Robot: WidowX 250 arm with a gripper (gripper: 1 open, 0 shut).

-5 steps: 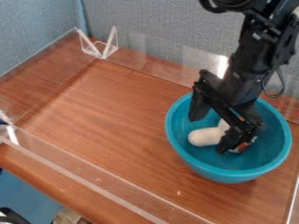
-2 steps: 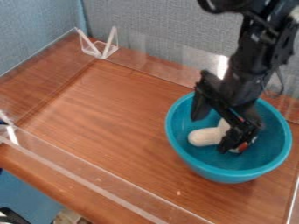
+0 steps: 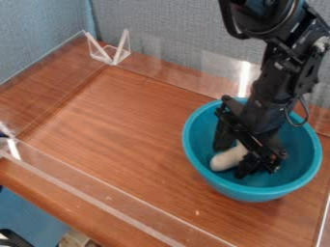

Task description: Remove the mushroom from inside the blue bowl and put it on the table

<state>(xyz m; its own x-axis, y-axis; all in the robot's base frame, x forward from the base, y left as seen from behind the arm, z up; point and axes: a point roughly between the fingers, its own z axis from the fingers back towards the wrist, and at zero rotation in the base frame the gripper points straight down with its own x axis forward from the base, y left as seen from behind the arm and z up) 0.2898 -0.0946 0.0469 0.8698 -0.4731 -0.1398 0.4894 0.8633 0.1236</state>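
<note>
With the arm reaching steeply down into the blue bowl (image 3: 206, 159), the step in hand was the grasp itself: the gripper (image 3: 250, 158) sat low inside the bowl, its black fingers either side of the mushroom (image 3: 229, 158), whose pale stem showed just left of them against the turquoise floor. Whether the fingers were already pressing on the toy could not be told from this one view; they looked partly closed around it rather than spread wide, but the dark finger bodies hid the contact, and the reddish cap was hidden behind them too. The mushroom lay on the bowl's bottom, not lifted. By my reading the task was at an early stage, with nothing yet out of the bowl. The next move would call for a firm pinch on the thick stem, then a straight lift clear of the glossy rim before carrying it leftward to the bare wood of the table (image 3: 116, 116), where open room lay between the bowl and the clear acrylic wall (image 3: 77, 183).
</note>
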